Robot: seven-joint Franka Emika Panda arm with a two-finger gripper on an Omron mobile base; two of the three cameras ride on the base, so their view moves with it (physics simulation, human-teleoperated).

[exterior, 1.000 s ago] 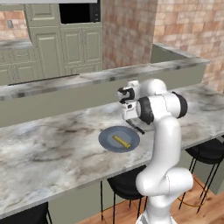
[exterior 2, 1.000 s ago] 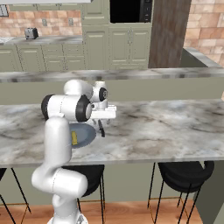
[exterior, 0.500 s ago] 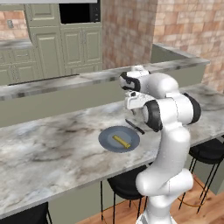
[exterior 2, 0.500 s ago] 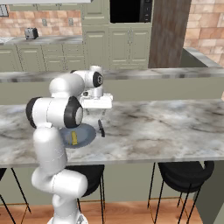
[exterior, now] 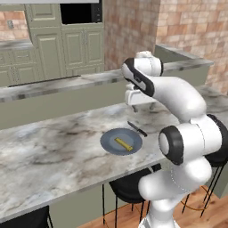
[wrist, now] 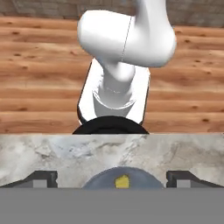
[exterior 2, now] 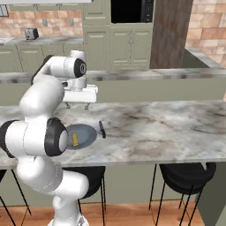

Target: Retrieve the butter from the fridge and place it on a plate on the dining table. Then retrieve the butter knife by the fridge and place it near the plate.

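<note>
Risen off the marble dining table (exterior: 53, 147), arm hangs above plate (exterior: 121, 141)

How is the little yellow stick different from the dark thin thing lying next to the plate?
The butter is yellow and blocky; the butter knife is black and slimmer. The butter lies on the plate, while the butter knife lies on the bare marble of the dining table, just beyond the plate's rim. Both are small and elongated, and lie flat, apart from the robot's raised pincer.
</note>
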